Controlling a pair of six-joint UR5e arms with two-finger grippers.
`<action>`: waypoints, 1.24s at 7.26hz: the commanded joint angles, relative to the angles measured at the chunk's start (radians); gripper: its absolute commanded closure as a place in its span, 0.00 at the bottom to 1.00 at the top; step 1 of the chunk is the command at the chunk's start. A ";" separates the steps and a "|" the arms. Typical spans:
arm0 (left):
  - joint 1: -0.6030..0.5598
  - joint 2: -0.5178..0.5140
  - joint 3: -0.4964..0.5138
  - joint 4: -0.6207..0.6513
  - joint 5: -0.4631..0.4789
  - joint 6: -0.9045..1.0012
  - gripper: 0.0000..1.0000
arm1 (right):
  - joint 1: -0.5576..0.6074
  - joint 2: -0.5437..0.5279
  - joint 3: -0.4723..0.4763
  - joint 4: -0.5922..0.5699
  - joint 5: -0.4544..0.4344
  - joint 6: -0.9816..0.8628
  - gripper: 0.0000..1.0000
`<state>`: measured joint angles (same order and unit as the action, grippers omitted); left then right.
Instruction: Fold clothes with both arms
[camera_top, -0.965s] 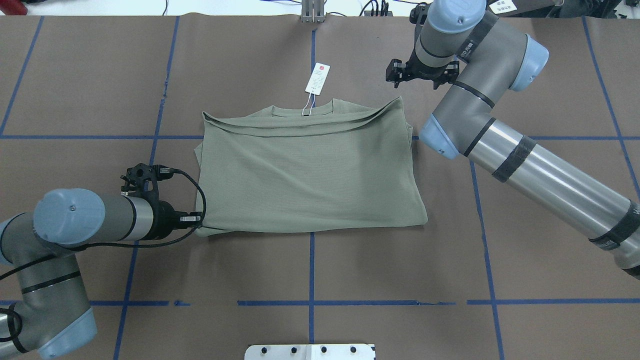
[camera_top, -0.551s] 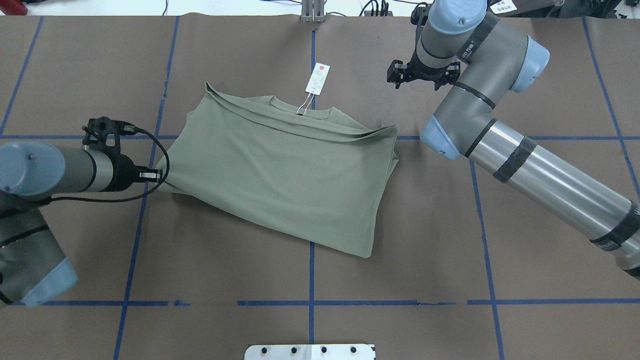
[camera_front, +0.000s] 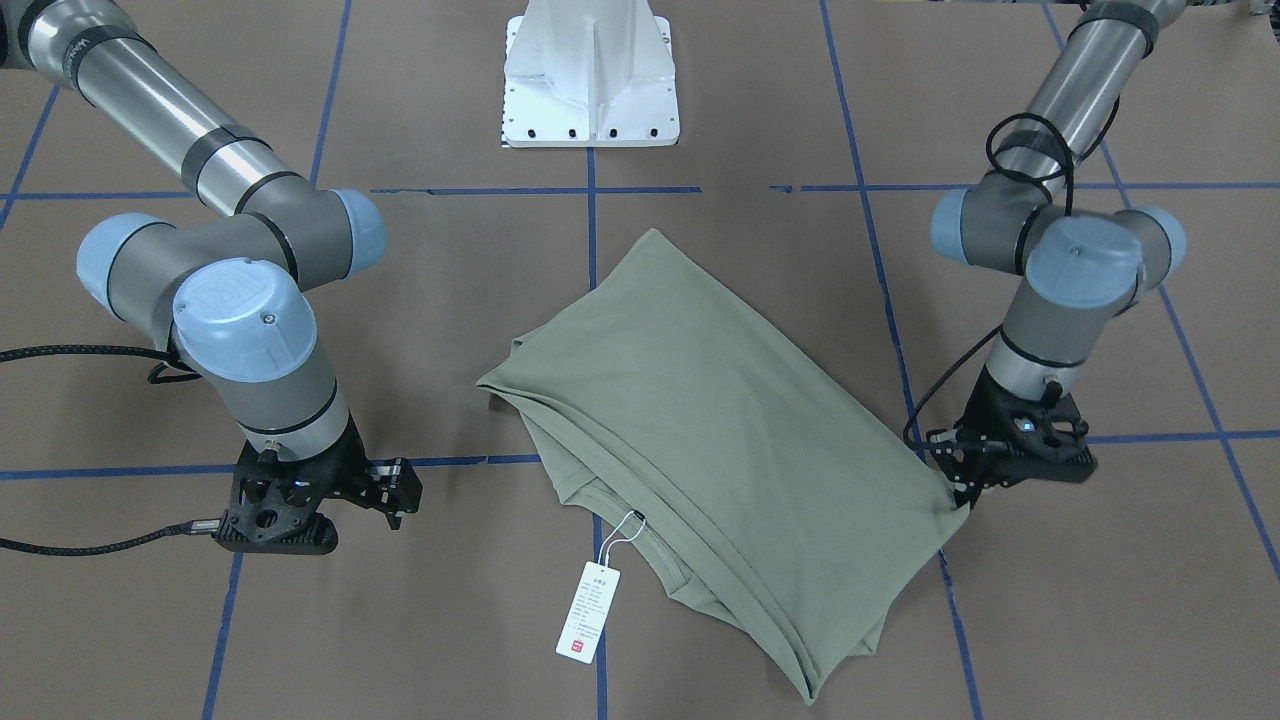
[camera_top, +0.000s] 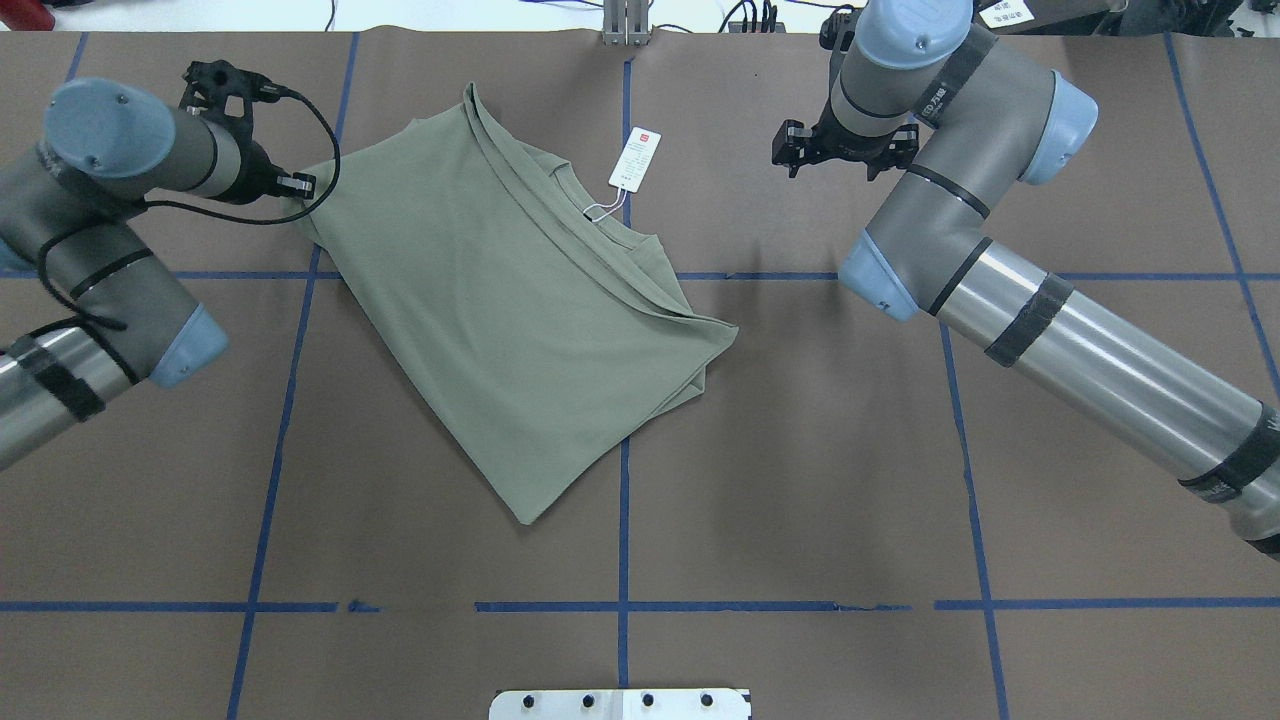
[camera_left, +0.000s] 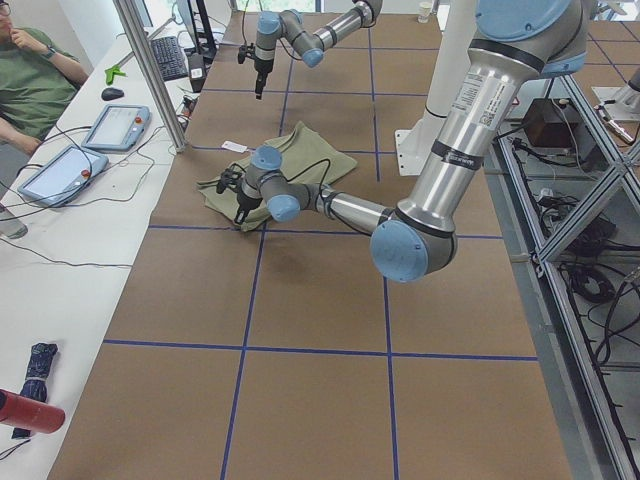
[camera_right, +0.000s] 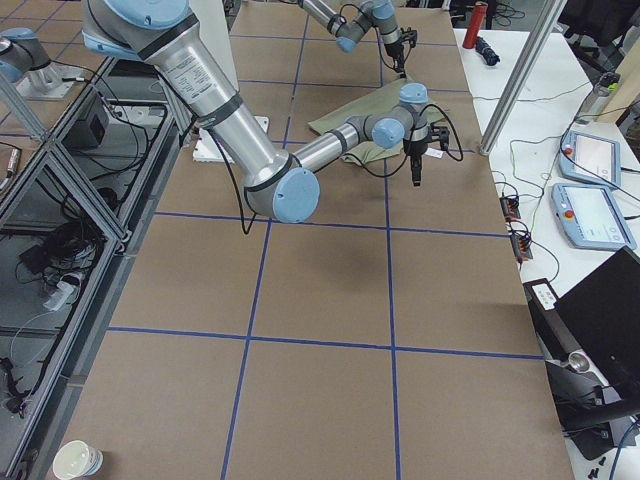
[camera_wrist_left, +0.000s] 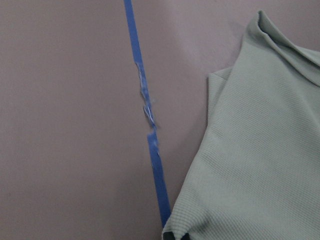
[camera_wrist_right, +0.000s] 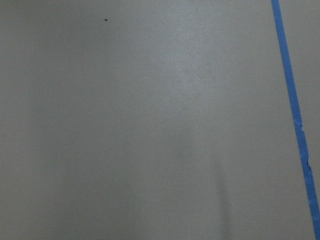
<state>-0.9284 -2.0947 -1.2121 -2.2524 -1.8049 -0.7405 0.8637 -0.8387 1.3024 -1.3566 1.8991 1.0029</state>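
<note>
Soft, limp, folded green knit shirt (camera_top: 520, 330), best held at corners; left gripper (camera_top: 303, 190) clamps one; right gripper (camera_front: 398, 490) open.

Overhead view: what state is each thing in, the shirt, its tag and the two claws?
shirt: folded, lying askew on the table, one corner pinched.
hang tag: flat on the table beside the collar, on its string.
left gripper: shut on the shirt's corner.
right gripper: holding nothing, away from the shirt; wide open.

Bright, even overhead light is falling on the tabletop (camera_top: 800, 450), laying soft shadows beside the shirt (camera_top: 500, 300); the right wrist view is looking hazy.
</note>
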 joint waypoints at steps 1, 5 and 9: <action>-0.049 -0.204 0.277 -0.010 0.063 0.108 1.00 | 0.000 0.004 0.003 0.001 0.000 0.005 0.00; -0.108 -0.167 0.195 -0.048 -0.154 0.152 0.00 | -0.087 0.064 -0.055 0.155 -0.014 0.231 0.00; -0.119 -0.127 0.131 -0.058 -0.231 0.115 0.00 | -0.247 0.231 -0.206 0.198 -0.191 0.445 0.21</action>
<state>-1.0469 -2.2260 -1.0684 -2.3066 -2.0299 -0.6093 0.6580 -0.6244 1.1133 -1.1769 1.7478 1.4250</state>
